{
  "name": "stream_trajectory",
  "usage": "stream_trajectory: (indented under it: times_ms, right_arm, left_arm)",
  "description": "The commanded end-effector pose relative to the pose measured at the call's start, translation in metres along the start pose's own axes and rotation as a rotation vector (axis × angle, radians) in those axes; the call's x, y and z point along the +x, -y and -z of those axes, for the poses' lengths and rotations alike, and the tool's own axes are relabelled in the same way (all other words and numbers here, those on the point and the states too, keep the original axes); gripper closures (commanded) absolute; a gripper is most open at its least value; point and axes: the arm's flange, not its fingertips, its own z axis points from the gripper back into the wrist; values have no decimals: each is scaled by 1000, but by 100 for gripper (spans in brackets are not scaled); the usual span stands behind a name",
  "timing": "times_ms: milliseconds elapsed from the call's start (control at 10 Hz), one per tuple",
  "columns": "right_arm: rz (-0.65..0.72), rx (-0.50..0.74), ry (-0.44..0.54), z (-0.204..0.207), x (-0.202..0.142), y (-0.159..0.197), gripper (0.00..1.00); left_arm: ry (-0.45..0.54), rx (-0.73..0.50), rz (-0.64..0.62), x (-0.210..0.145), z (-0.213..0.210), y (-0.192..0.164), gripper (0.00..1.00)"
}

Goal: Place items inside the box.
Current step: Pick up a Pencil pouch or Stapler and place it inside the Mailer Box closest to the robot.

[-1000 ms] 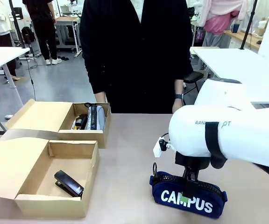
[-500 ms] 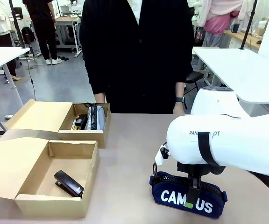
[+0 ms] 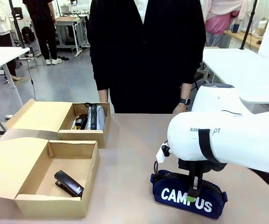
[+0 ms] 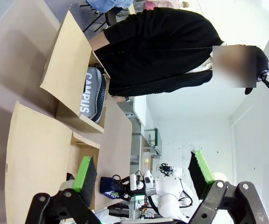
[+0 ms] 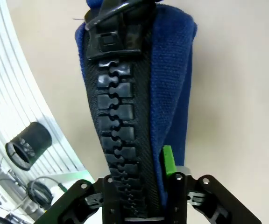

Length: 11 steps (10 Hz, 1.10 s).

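Tan table (image 3: 125, 154) with 2 open boxes at left: nearer box (image 3: 93, 179), farther box (image 3: 85, 134). Near right, the navy pencil case (image 3: 172, 195) lies pinched at its zip by the right gripper (image 3: 190, 198). The left gripper (image 4: 143, 170) gapes, empty. A black stapler (image 3: 69, 183) lies in the nearer box.

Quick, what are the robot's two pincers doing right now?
Left pincer: open, holding nothing.
Right pincer: closed on the navy pencil case.
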Motion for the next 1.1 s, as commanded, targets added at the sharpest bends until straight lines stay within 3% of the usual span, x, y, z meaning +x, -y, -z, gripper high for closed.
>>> stream_trajectory:
  times_ms: [0,500,600,800,900,1000]
  right_arm:
    - [39,27,5,-6,2,0,100]
    - [90,48,30,-15,-6,3,100]
    - [160,84,96,-36,-16,2,100]
    - [404,367,380,-100,-55,-6,100]
    - [609,441,658,-126,-70,-9,100]
    - [621,485,785,-138,-71,-20,100]
  left_arm:
    - [6,-25,17,0,0,1,0]
    - [6,-25,17,0,0,1,0]
    - [6,-25,17,0,0,1,0]
    - [6,-25,17,0,0,1,0]
    - [6,-25,17,0,0,1,0]
    - [6,-25,17,0,0,1,0]
